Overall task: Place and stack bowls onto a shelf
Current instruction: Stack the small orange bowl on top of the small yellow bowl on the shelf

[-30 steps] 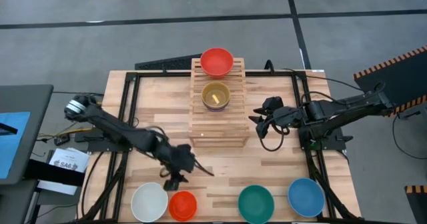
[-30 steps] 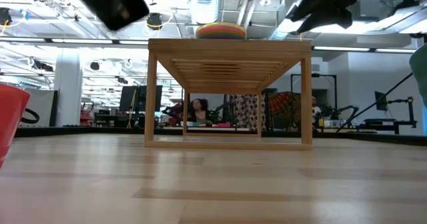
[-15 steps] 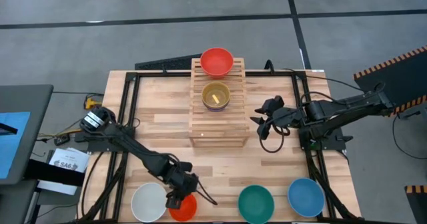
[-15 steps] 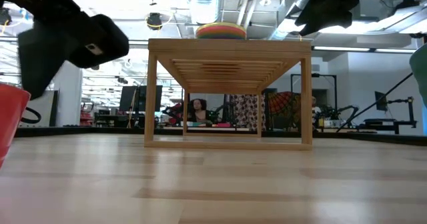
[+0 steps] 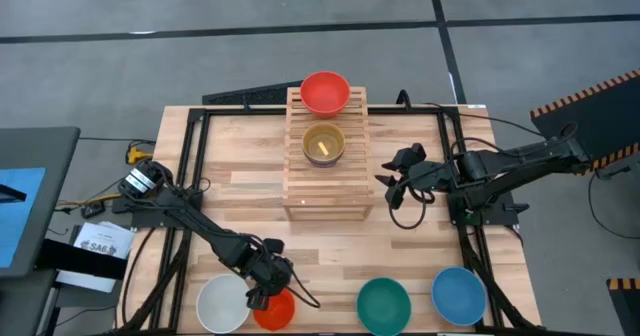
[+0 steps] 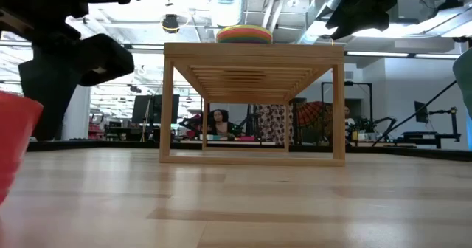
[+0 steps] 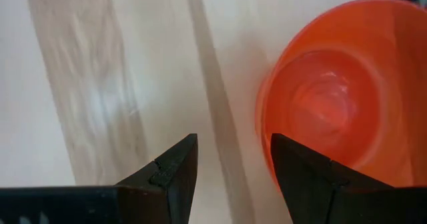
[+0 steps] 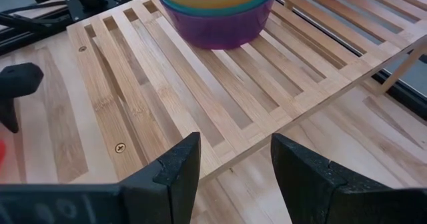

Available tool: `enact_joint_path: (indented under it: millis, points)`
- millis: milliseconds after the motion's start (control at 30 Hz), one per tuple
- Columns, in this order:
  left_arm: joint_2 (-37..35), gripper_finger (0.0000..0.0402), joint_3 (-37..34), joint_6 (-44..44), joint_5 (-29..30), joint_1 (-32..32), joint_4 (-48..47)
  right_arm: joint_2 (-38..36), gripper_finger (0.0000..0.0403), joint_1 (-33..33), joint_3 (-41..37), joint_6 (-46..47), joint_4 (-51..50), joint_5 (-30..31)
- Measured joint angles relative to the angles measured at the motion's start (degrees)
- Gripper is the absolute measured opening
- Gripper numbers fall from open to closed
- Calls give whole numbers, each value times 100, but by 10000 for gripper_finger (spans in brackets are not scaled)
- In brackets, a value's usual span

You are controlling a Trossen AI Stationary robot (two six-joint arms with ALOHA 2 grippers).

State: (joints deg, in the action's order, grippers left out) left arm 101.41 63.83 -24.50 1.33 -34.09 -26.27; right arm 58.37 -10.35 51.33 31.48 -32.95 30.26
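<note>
At six o'clock on the tabletop: orange bowl, left gripper part open at its rim; right gripper open, three o'clock of shelf.

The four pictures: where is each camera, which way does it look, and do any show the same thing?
High view: above the table, looking straight down; both arms show, left gripper at the orange bowl.
Low view: at tabletop height, looking level under the shelf; dark arm parts hang from above.
Left wrist view: on the left arm, looking at the orange bowl past its open fingers.
Right wrist view: on the right arm, right gripper facing the shelf and stacked bowls.
Shared: the shelf, in three views.
</note>
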Motion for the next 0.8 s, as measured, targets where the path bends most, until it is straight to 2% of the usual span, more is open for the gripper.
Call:
enact_joint_path:
  millis: [267,367,567,733,800]
  points:
    - [35,172,-33,-115,95,67,-8,1,207,0,0,57,-2,31]
    - [160,158,-33,-269,69,96,-186,0,207,0,0,59,-2,31]
    - [365,95,15,-582,100,305,-317,2,207,0,-5,61,32,33]
    - [322,15,98,-636,-77,525,-543,24,207,27,-7,142,15,94]
    - [191,7,239,-646,-184,649,-818,23,207,33,-7,149,19,97]
